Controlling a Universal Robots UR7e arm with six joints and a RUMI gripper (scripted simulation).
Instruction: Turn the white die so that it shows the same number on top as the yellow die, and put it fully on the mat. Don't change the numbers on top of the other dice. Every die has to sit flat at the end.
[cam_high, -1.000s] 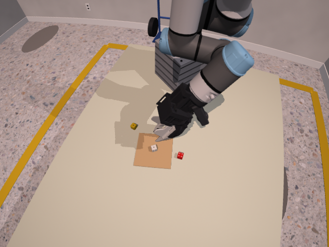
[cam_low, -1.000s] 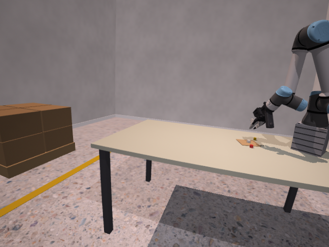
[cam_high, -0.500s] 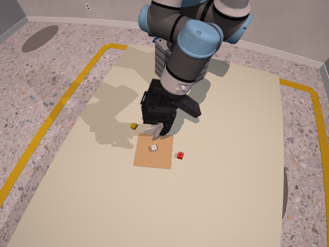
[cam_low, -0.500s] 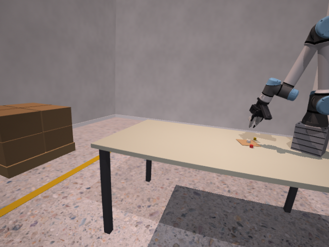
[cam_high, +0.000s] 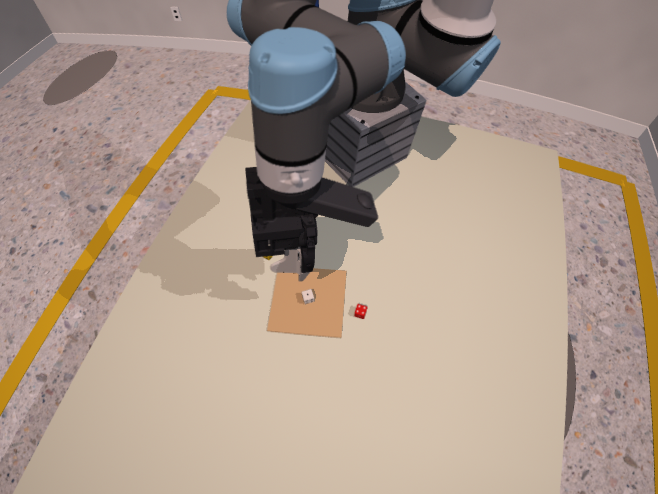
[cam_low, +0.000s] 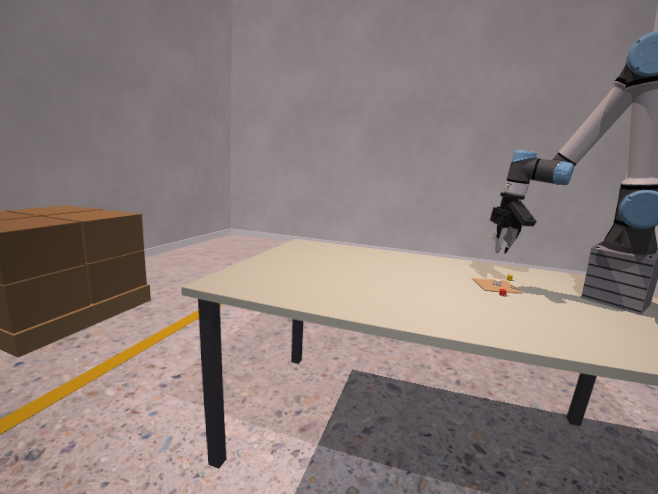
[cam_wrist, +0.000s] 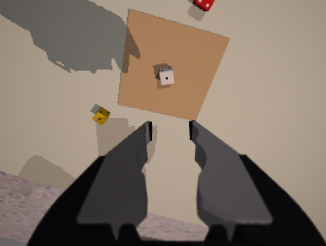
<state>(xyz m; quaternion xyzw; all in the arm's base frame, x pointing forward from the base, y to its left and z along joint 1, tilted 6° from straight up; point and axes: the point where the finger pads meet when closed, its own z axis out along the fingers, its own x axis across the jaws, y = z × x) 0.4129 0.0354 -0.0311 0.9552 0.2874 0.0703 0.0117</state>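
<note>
The white die (cam_high: 308, 295) (cam_low: 497, 282) (cam_wrist: 166, 77) sits flat on the orange mat (cam_high: 305, 321) (cam_low: 484, 286) (cam_wrist: 200, 55), well inside its edges, with one pip on top. The yellow die (cam_high: 267, 257) (cam_low: 509, 277) (cam_wrist: 101, 117) lies on the table beside the mat, mostly hidden by the gripper in the top view. In the wrist view its brighter face, seemingly the top, shows one pip. The red die (cam_high: 360, 311) (cam_low: 502, 292) (cam_wrist: 204, 4) sits off the mat's other side, four pips up. My gripper (cam_low: 502, 251) (cam_wrist: 170, 122) is partly open and empty, high above the table.
The cream table (cam_high: 425, 372) (cam_low: 372, 281) carries the mat and dice. The arm's grey ribbed base block (cam_high: 374, 143) (cam_low: 619, 279) stands behind the mat. Brown boxes (cam_low: 69, 265) stand on the floor away from the table.
</note>
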